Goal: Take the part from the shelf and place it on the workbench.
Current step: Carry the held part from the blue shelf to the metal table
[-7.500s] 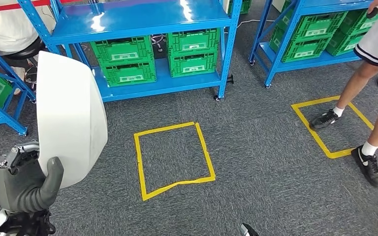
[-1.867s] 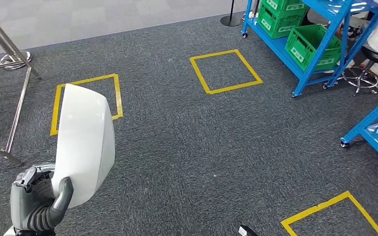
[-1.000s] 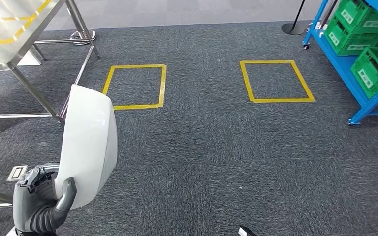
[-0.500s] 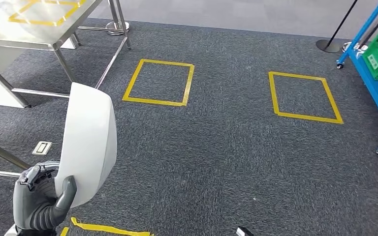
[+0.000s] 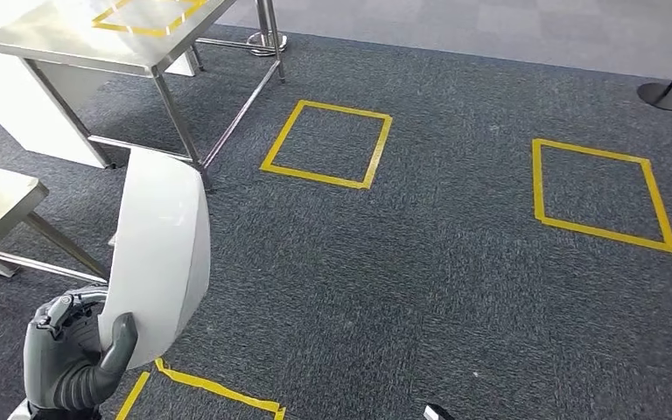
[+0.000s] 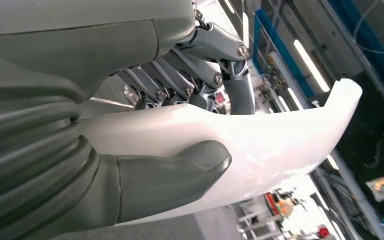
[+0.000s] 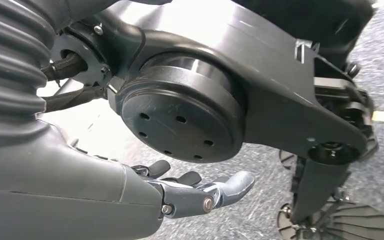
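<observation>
While the white curved part [image 5: 159, 254] stands upright in your left hand [image 5: 68, 363], gripped only at its lower end, most of its length rises unsupported above the grip. In the left wrist view the thumb [image 6: 172, 172] presses one face and the fingers [image 6: 190, 82] clamp the other, so the part is pinched between them. Your right hand [image 7: 190, 192] hangs low beside the body, fingers apart and holding nothing. The steel surface [image 5: 96, 35] you are bound for lies ahead to the left, across grey carpet marked with a yellow taped square [image 5: 327, 144]. The risk I judge: the smooth shell could pivot or slip in that low pinch if you jolt while walking, and its tall top could strike the surface's edge or leg [image 5: 179, 118] on approach.
</observation>
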Robot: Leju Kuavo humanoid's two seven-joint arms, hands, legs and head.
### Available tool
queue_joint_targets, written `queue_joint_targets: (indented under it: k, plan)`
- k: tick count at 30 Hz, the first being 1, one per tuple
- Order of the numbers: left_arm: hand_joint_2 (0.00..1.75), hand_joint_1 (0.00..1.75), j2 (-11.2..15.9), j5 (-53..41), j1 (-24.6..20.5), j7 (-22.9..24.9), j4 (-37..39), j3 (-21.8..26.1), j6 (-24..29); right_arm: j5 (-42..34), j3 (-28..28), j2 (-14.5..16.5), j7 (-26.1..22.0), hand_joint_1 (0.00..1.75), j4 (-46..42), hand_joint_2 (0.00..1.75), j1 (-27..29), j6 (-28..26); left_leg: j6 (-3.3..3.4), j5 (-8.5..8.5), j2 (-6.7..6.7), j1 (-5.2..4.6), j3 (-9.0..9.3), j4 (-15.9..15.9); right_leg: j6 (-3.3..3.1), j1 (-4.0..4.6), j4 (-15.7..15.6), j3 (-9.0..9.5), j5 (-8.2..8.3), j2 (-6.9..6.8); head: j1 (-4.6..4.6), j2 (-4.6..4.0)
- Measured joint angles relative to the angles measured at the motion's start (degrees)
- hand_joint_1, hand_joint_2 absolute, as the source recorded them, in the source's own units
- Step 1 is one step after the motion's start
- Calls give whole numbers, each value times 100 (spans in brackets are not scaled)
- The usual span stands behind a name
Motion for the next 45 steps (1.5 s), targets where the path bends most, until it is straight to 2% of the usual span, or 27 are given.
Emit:
queue_joint_targets:
  k: [1,3,5,6,8,9,11,13,15,16,17,18,20,22,24,26,28,30,31,33,36,37,39,40,42,43,45]
  plan:
    - [175,175,7,-8,5,0,-1,1,0,-5,-2,0,0,0,0,175,2,-4,-3,68,16,0,24,-21,1,1,2,4,-7,-69,0,0]
    - [175,175,28,-16,9,-15,-12,3,0,-8,-3,-1,-1,0,0,175,-2,-15,20,417,158,-4,374,-649,25,6,9,31,-29,-191,-2,0]
    - [175,175,44,-13,9,-47,-29,7,2,-13,-3,-3,-1,0,0,175,-4,-18,101,640,399,-44,720,-1306,79,37,23,63,-64,-295,3,0]
    - [175,175,48,-6,12,-71,-36,11,3,-15,-3,-4,-1,0,0,175,-5,-11,148,665,463,-63,785,-1449,109,53,26,74,-75,-342,7,0]
    - [175,175,61,12,21,-121,-41,24,2,-26,-3,-7,0,0,0,175,-12,8,236,672,368,-80,772,-1488,174,63,11,97,-79,-447,14,0]
    - [175,175,67,21,21,-136,-39,29,-4,-37,-3,-10,1,0,0,175,-16,11,274,689,308,-71,768,-1505,213,52,19,104,-96,-432,15,0]
    - [175,175,72,37,-8,-142,-26,33,-25,-61,-6,-15,-3,0,0,175,-17,19,350,732,185,-40,775,-1549,283,26,252,10,-267,-181,29,0]
    - [175,175,66,49,-35,-142,5,33,-41,-60,-7,-20,-4,0,0,175,-4,32,391,755,63,-27,762,-1559,319,13,898,-306,-601,121,46,0]
    - [175,175,62,57,-15,-153,31,33,-31,-23,-7,-25,5,0,0,175,16,42,402,760,-80,-29,746,-1547,329,12,1502,-629,-779,194,51,0]
    - [175,175,62,62,6,-160,36,33,-19,2,-7,-28,10,0,0,175,22,44,401,760,-154,-29,742,-1536,327,11,1542,-671,-711,203,51,0]
    - [175,175,62,64,29,-163,34,33,-3,27,-7,-32,15,0,0,175,23,46,396,759,-230,-28,741,-1525,317,7,1364,-608,-542,217,52,0]
    - [175,175,61,61,54,-164,22,33,15,46,-7,-37,19,0,0,175,20,51,387,758,-300,-26,742,-1514,301,0,1000,-451,-316,267,52,0]
    - [175,175,59,31,106,-162,-34,37,59,93,-5,-49,15,0,0,175,14,84,337,753,-426,-34,726,-1491,266,-10,296,-144,-40,471,49,0]
    - [175,175,57,-21,175,-154,-124,51,102,143,2,-56,15,0,0,175,3,120,257,765,-527,-32,695,-1493,234,6,51,-42,-18,563,47,0]
    - [175,175,58,-83,261,-120,-224,77,125,166,8,-59,37,0,0,175,-18,132,174,786,-579,-16,662,-1515,171,9,11,-23,15,453,48,0]
    - [175,175,62,-125,309,-88,-300,97,136,169,9,-63,50,0,0,175,-36,140,115,662,-374,-18,567,-1343,91,-11,-37,9,49,334,26,0]
    - [175,175,66,-138,312,-79,-334,102,148,174,9,-66,39,0,0,175,-36,145,74,323,-93,-19,299,-749,44,-6,-51,23,52,201,3,0]
    - [175,175,73,-145,322,-75,-341,109,156,183,10,-66,36,0,0,175,-30,139,39,66,-7,-8,-2,-96,28,4,-48,22,42,53,1,0]
    - [175,175,79,-148,327,-75,-341,115,159,186,11,-66,36,0,0,175,-31,137,30,78,11,-4,-41,7,29,6,-46,24,36,-20,-1,0]
    - [175,175,87,-150,331,-74,-345,126,161,188,13,-66,36,0,0,175,-39,137,31,367,82,1,212,-432,49,4,-40,42,20,-151,0,0]
    - [175,175,89,-152,322,-76,-368,127,163,188,13,-69,27,0,0,175,-57,138,132,672,334,-30,723,-1388,133,34,-13,74,-29,-299,5,0]
    - [175,175,89,-153,320,-76,-375,127,164,188,13,-70,22,0,0,175,-65,139,184,672,351,-46,760,-1476,167,50,-9,81,-38,-339,9,0]
    - [175,175,90,-162,321,-75,-382,128,168,184,13,-70,19,0,-1,175,-86,142,274,692,237,-58,740,-1476,237,54,-18,101,-42,-409,10,0]
    - [175,175,90,-168,317,-77,-385,127,171,175,13,-69,20,0,-1,175,-96,143,311,707,187,-52,738,-1488,275,43,9,98,-73,-364,13,0]
    - [175,175,86,-178,283,-77,-386,127,174,146,14,-68,12,0,-2,175,-104,140,380,741,90,-26,739,-1514,335,20,338,-40,-298,-108,28,0]
    - [175,175,83,-179,258,-75,-378,127,174,132,15,-68,5,0,-2,175,-99,136,401,750,36,-20,729,-1517,350,15,683,-203,-483,46,37,0]
    - [175,175,80,-172,220,-64,-345,127,173,120,15,-69,-3,0,-2,175,-80,129,425,763,-84,-24,704,-1513,353,18,1432,-580,-786,183,45,0]
